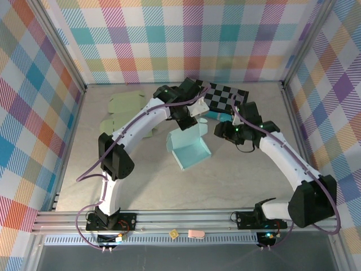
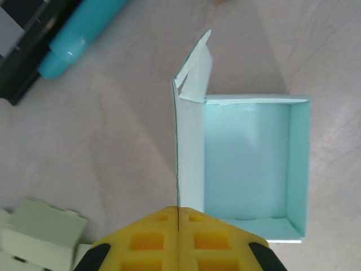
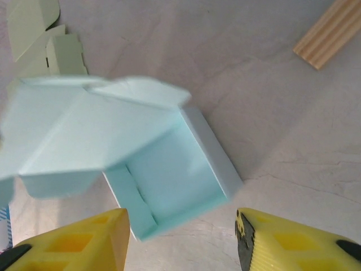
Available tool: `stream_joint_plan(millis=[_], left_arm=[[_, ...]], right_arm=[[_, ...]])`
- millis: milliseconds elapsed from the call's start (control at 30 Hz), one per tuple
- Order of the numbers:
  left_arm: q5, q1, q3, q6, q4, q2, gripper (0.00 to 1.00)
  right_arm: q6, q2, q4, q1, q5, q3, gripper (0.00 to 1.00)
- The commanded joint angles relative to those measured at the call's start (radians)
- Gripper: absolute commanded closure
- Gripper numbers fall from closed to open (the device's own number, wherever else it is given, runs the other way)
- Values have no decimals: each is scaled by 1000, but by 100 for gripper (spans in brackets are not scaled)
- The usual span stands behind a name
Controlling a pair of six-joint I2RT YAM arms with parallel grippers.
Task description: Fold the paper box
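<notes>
Fingers (image 2: pixel 144 243) of the left gripper (image 2: pixel 178 217) are pressed fully together, pinching the thin edge of an upright side panel of the pale blue paper box (image 2: pixel 248 164). The right gripper (image 3: pixel 183 226) stands partly spread to the right of the box, touching nothing. The box rests mid-table (image 1: pixel 152 186) between both arms, one flap raised. Pale green cutouts (image 1: pixel 124 104) lie at the far left.
</notes>
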Motion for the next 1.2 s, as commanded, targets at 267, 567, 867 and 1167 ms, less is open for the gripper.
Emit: stream_joint_plan(millis=[267,567,867,1167], left_arm=[[3,-2,35,266,87,-24,100],[47,-2,-3,260,110,-17,99],[82,-16,-53,210,149,-25,91],[-86,-23,-71,38,279,-68,60]], right_arm=[[-176,-103,323,-5,-6,-212,44],[-335,-20,291,-5,28,-165,38],[-354,78,239,-5,11,-56,36],[-360,72,238,-9,16,-45,32]])
